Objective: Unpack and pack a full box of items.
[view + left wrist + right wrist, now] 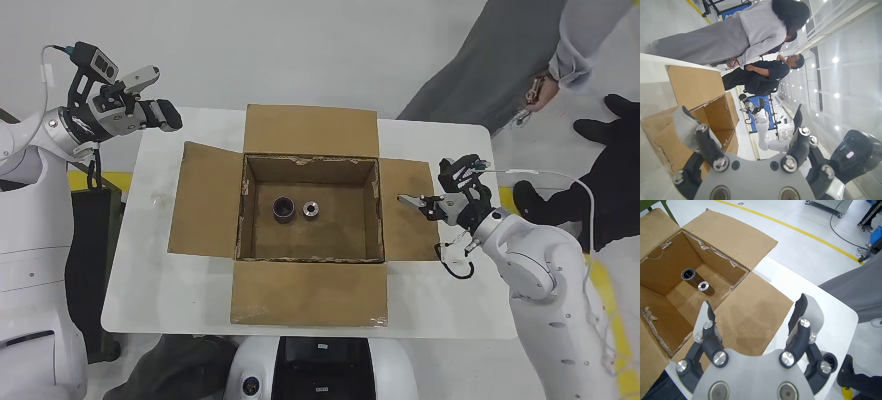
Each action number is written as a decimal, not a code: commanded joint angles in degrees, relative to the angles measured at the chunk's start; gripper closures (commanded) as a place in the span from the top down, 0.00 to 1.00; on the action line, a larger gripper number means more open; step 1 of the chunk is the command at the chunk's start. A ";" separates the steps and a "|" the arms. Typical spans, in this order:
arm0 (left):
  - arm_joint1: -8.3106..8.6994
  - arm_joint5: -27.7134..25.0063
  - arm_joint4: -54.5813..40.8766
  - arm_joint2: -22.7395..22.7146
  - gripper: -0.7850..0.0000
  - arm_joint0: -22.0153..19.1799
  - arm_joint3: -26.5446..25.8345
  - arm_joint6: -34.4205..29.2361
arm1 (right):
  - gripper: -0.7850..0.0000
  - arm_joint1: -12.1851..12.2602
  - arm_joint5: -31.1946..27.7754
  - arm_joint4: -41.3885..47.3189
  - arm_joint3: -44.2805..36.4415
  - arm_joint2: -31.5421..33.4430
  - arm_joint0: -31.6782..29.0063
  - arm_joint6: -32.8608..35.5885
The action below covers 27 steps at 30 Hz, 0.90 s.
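Box is being left open in the middle of the table, with all four flaps folded out flat. Two metal cylinders are being kept upright on its floor, just beside each other and a bit left of centre: a dark cylinder and a shorter silver-topped cylinder. Right gripper is being held over the right flap, just outside the box opening, with its fingers spread wide and nothing being gripped. Left gripper is being held up over the table's far left corner, well apart from the box. It's also being kept wide open and empty.
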 commanded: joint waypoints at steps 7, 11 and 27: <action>0.00 0.00 0.00 0.00 1.00 0.00 0.00 0.00 | 0.98 0.21 2.44 0.75 1.67 1.80 -0.23 0.05; 0.00 0.00 0.00 0.00 1.00 0.00 0.00 0.00 | 1.00 0.61 4.87 2.47 4.29 5.67 -0.57 1.29; 0.00 0.00 0.00 0.00 1.00 0.00 0.00 0.00 | 1.00 1.77 7.02 10.46 20.68 10.59 4.68 8.47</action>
